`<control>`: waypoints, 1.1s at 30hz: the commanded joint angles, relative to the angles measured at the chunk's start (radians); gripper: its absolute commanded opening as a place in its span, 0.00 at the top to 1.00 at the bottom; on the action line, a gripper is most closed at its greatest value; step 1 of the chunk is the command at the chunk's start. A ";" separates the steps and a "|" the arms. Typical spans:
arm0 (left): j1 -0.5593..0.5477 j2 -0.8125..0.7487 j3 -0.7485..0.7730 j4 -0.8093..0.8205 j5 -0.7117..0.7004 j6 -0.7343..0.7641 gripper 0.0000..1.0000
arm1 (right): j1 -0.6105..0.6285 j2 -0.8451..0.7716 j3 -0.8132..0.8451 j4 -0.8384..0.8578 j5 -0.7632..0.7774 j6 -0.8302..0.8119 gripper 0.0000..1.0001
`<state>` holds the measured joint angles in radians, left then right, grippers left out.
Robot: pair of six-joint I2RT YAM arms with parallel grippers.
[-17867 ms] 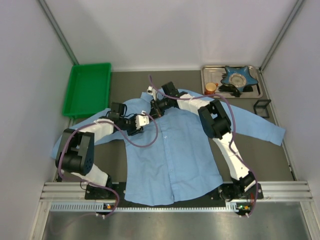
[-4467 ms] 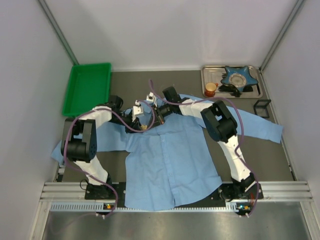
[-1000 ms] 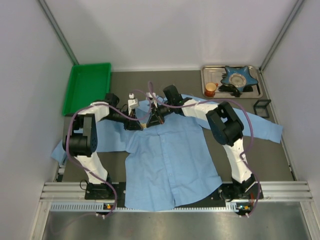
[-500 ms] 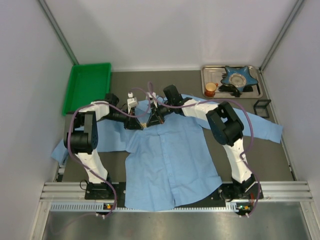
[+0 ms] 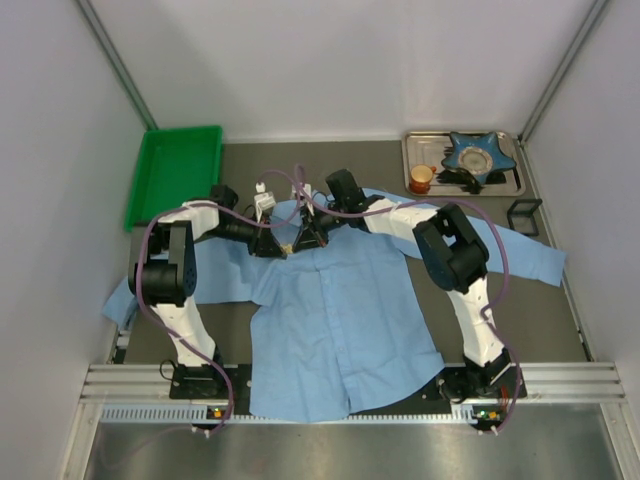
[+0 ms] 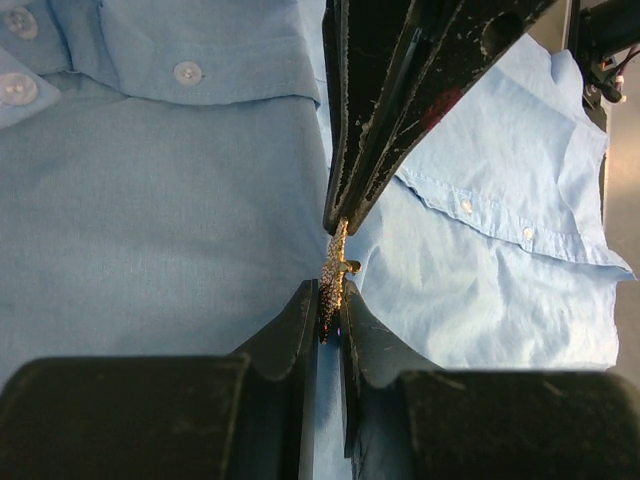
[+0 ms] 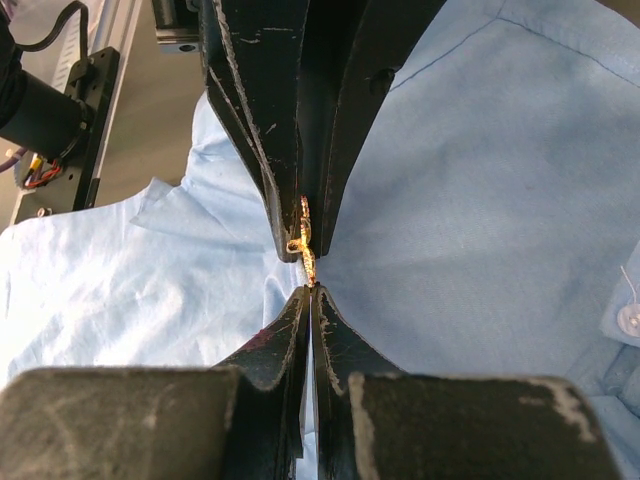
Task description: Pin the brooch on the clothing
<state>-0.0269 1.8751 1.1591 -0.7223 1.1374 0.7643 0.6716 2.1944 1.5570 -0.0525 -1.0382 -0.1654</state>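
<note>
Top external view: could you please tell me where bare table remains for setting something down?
Bare table runs along the back wall between the green tray and the metal tray, and front right, between the sleeve of the shirt and the rail. Crowded: the collar, where the left gripper and right gripper pinch the brooch.

I can make out no writing, label, brand mark or number in any of my three views. The shirt (image 5: 340, 300) is plain blue cloth, and the left gripper (image 6: 328, 296) and right gripper (image 7: 311, 292) show me only scuffs and scratches on black, no lettering. The green bin (image 5: 175, 175) at 10 o'clock and the metal tray (image 5: 428, 148) at 1 o'clock are too small in the top view for me to tell whether they carry any marking.
</note>
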 commanded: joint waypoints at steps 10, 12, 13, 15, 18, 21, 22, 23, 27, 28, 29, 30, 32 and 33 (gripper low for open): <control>-0.013 0.019 0.034 0.139 -0.084 -0.065 0.94 | 0.072 -0.110 -0.008 0.042 -0.122 -0.008 1.00; -0.015 0.015 0.030 0.139 -0.087 -0.062 0.91 | 0.074 -0.108 -0.006 0.043 -0.118 -0.008 1.00; -0.015 0.012 0.028 0.138 -0.085 -0.057 0.91 | 0.072 -0.105 -0.006 0.040 -0.115 -0.009 1.00; -0.015 0.004 0.025 0.136 -0.084 -0.054 0.89 | 0.074 -0.104 -0.006 0.039 -0.109 -0.010 1.00; -0.015 -0.007 0.019 0.121 -0.074 -0.028 0.85 | 0.071 -0.101 -0.009 0.037 -0.103 -0.013 1.00; -0.013 -0.014 0.014 0.120 -0.071 -0.017 0.79 | 0.063 -0.096 -0.008 0.036 -0.099 -0.011 1.00; -0.011 -0.014 0.014 0.118 -0.070 -0.014 0.78 | 0.059 -0.097 -0.008 0.036 -0.097 -0.011 1.00; -0.010 -0.014 0.014 0.116 -0.067 -0.013 0.77 | 0.056 -0.097 -0.006 0.033 -0.095 -0.011 1.00; -0.004 -0.013 0.014 0.115 -0.059 -0.007 0.74 | 0.043 -0.099 -0.005 0.026 -0.095 -0.011 1.00; -0.002 -0.014 0.014 0.116 -0.054 -0.003 0.73 | 0.042 -0.098 -0.005 0.026 -0.095 -0.013 1.00; -0.001 -0.014 0.014 0.115 -0.053 -0.003 0.71 | 0.040 -0.099 -0.005 0.026 -0.095 -0.014 1.00; 0.001 -0.014 0.016 0.113 -0.048 0.000 0.70 | 0.040 -0.098 -0.005 0.025 -0.095 -0.014 1.00; 0.004 -0.016 0.016 0.109 -0.036 0.006 0.67 | 0.039 -0.097 -0.006 0.022 -0.094 -0.019 1.00; 0.005 -0.019 0.016 0.101 -0.031 0.015 0.64 | 0.037 -0.097 -0.005 0.022 -0.094 -0.019 1.00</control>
<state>-0.0307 1.8790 1.1599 -0.6830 1.0801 0.7357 0.6804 2.1868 1.5444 -0.0528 -1.0302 -0.1680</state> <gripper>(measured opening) 0.321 0.004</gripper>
